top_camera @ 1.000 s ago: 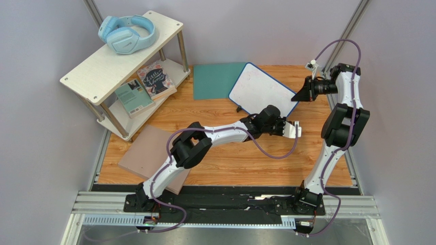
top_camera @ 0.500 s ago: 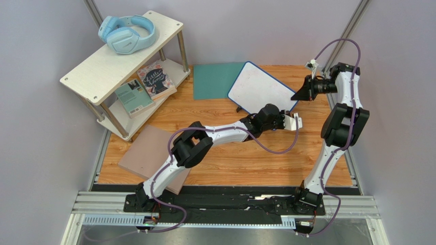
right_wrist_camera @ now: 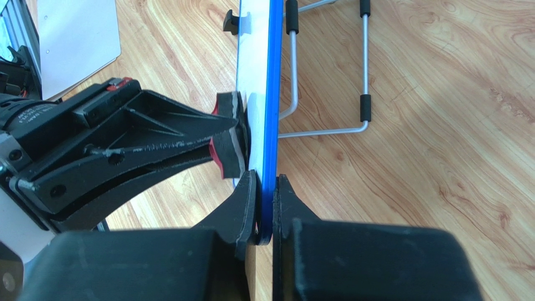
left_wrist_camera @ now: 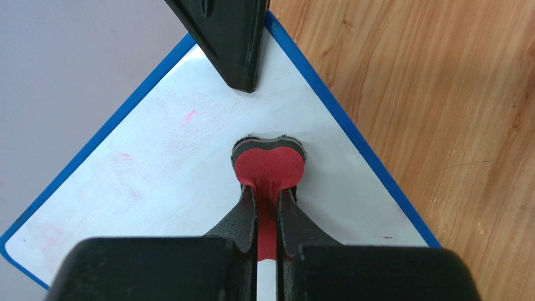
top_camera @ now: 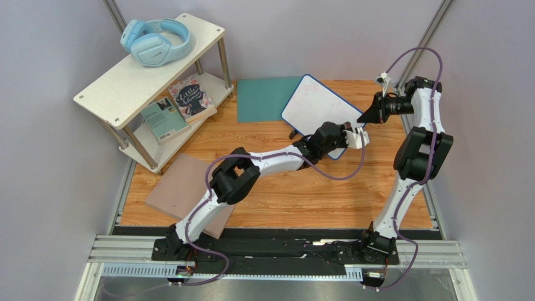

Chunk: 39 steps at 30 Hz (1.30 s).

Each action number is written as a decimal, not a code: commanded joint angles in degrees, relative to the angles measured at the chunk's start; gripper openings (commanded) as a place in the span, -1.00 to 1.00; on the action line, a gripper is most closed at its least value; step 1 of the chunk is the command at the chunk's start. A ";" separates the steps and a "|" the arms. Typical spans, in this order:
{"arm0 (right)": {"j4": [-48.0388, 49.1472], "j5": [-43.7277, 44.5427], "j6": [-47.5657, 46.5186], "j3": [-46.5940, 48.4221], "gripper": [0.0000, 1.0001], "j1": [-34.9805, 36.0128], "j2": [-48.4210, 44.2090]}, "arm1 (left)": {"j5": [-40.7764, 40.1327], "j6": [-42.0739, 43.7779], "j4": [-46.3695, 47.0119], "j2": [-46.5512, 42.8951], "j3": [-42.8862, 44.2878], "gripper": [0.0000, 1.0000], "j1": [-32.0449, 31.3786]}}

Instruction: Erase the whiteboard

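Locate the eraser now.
Left wrist view, centre: the red eraser, held in the left tool, presses the whiteboard just below the right tool clamping its edge.

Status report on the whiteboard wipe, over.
Left claw shut on red-and-grey eraser pad, pressed against white blue-framed whiteboard. Right claw shut on the whiteboard's blue edge. Faint pink smudges on it. Nothing in the way.

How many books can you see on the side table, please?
2, both on its lower shelf: a floral-covered book farther back and a teal book nearer. Others may be hidden under the top shelf.
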 commanded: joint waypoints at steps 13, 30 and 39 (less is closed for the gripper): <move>-13.89 8.72 -7.31 0.76 -1.00 0.72 1.55 | 11.56 18.38 -11.29 -3.01 -11.01 -1.00 3.24; -13.89 8.63 -7.05 1.11 -1.00 0.81 1.46 | 19.49 29.28 -17.82 -5.22 -15.40 -1.00 2.10; -13.89 8.81 -7.05 0.85 -1.00 0.72 1.37 | 8.96 26.65 -16.23 1.10 -6.62 -1.00 1.57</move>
